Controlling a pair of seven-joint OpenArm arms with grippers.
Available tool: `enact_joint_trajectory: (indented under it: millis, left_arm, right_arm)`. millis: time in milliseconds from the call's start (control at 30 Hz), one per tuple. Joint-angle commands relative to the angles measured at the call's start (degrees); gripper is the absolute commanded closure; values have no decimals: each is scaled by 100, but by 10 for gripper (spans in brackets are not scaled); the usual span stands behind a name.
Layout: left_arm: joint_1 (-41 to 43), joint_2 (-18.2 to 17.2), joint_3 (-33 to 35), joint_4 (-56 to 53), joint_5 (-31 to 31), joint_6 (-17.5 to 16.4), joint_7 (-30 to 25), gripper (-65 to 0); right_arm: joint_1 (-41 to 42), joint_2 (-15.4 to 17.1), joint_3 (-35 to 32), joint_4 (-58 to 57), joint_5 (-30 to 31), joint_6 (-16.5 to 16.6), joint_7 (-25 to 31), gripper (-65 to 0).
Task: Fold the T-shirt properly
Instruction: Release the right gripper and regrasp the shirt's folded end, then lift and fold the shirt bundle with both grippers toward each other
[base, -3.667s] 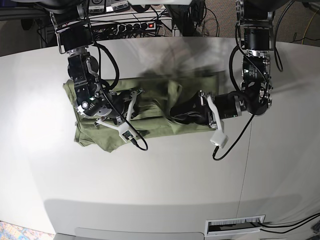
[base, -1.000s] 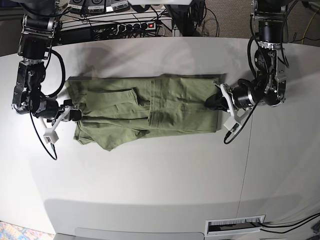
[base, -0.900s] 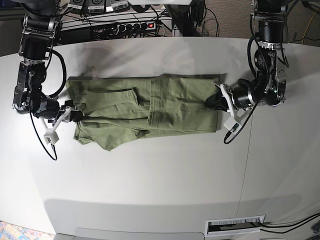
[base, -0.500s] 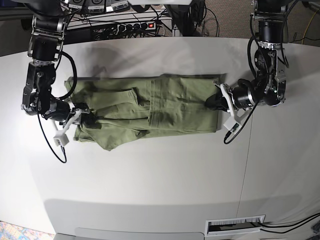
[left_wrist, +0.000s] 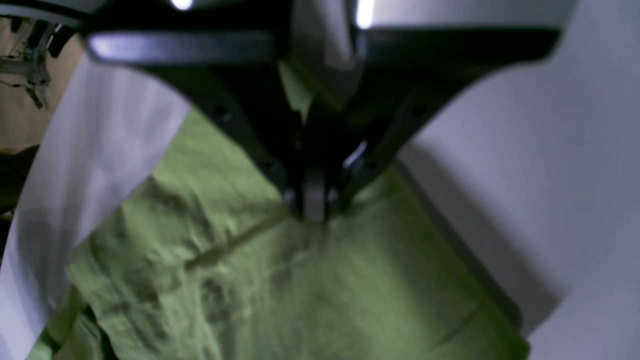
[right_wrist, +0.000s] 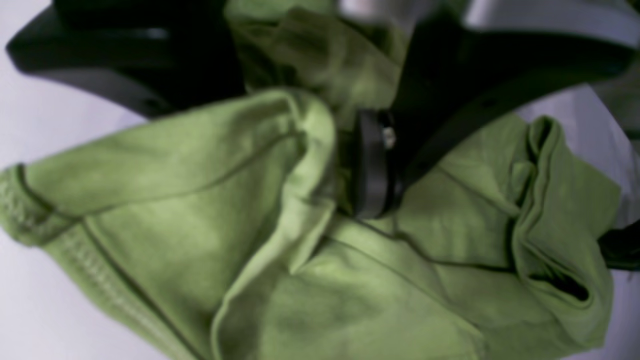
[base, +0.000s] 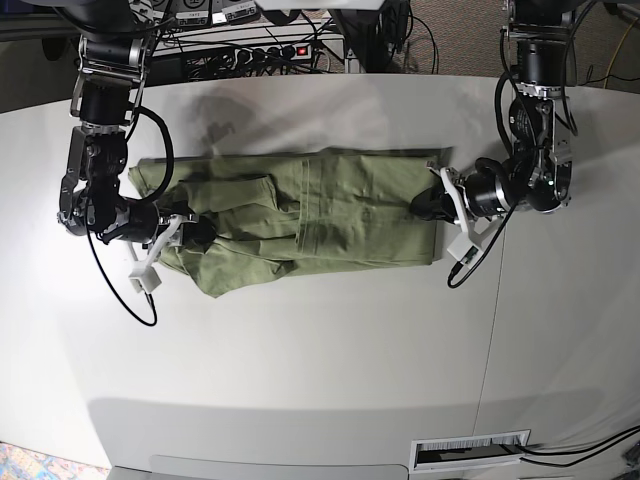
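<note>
White table — T-shirt long axis left-right; left pincer clamps hem; right pincer wide, fabric bunched between.

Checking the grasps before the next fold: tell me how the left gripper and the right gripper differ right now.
The left gripper is shut, pinching the flat edge of the T-shirt; the right gripper stands wide with bunched cloth between its fingers.
The left gripper sits at the smooth, straight end of the shirt; the right gripper sits in the crumpled end.
Both are low at the table, touching the shirt from opposite ends.

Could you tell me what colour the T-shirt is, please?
Plain sage green T-shirt, no print visible; clearest in the base view.
</note>
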Motion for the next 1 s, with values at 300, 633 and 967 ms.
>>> enact_joint_trajectory:
  millis: [300, 633, 967]
  left_arm:
    - [-59, -42, -17, 74, 26, 4, 48, 0]
    - [9, 450, -15, 74, -103, -93, 46, 0]
    - [50, 1073, 59, 74, -96, -93, 48, 0]
  right_arm:
    - [-96, 494, -44, -48, -951, -85, -646, -15]
    - [-94, 763, -44, -42, 940, -7, -646, 0]
    - [-28, 758, -44, -35, 2900, 479, -646, 0]
